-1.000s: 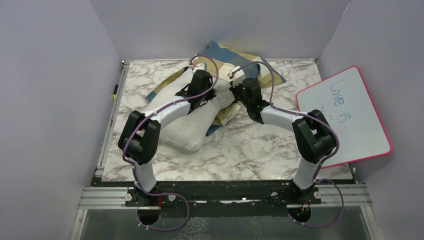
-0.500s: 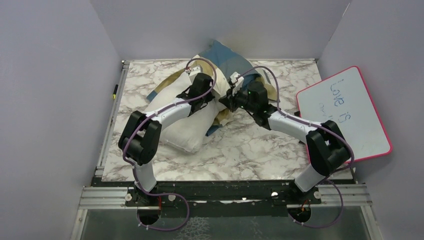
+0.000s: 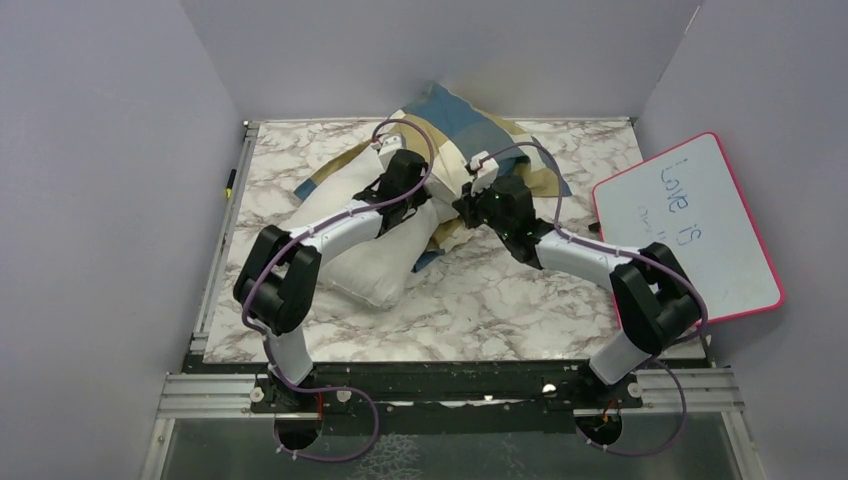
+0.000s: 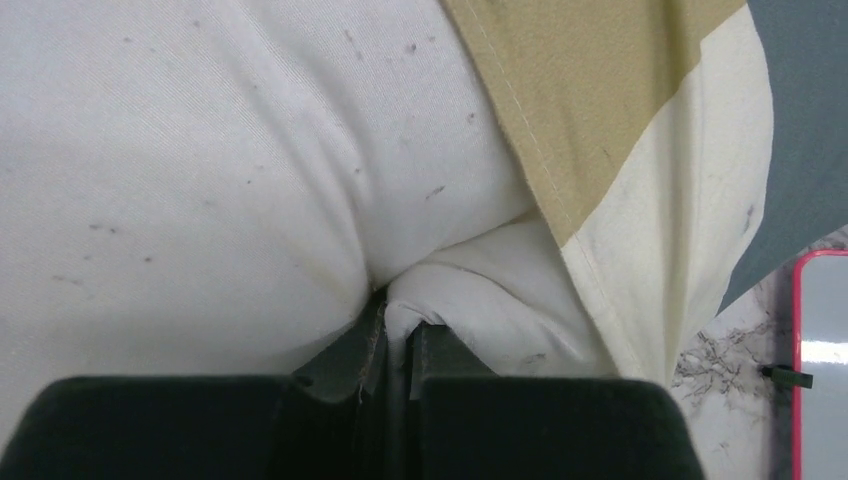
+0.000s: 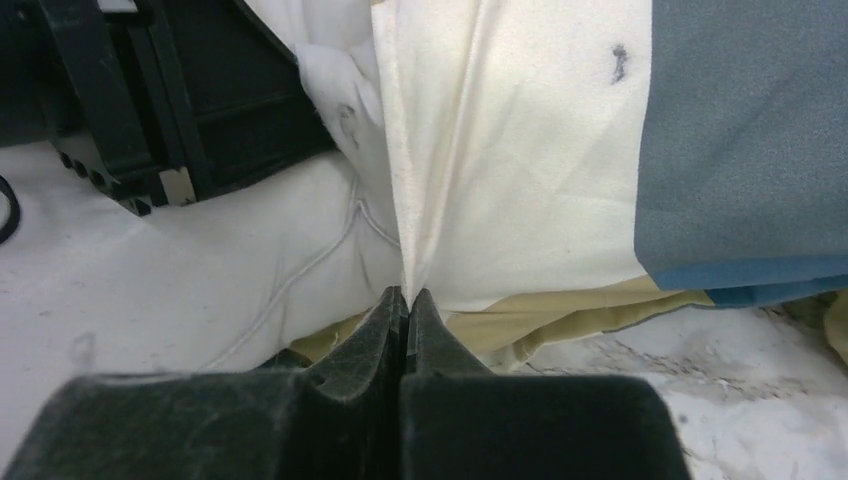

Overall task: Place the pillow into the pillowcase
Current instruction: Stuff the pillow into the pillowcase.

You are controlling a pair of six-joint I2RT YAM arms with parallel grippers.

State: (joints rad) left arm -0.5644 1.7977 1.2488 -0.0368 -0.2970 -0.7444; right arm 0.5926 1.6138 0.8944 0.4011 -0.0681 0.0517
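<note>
Pillow (image 3: 365, 265) partly under pillowcase (image 3: 470, 120), pink-rimmed whiteboard (image 3: 700, 230) well apart to the right

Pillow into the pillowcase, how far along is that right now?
Partly done: the far end of the pillow sits under the open edge of the pillowcase. In hand: the left gripper pinches pillow fabric, the right gripper pinches the case's cream edge. Left: the near half lies bare, so the case must be pulled over it.

Marble table (image 3: 500, 300) bears pillow (image 3: 365, 265) and pillowcase (image 3: 460, 115) — whiteboard (image 3: 700, 230) (pink-rimmed) at its right edge.
</note>
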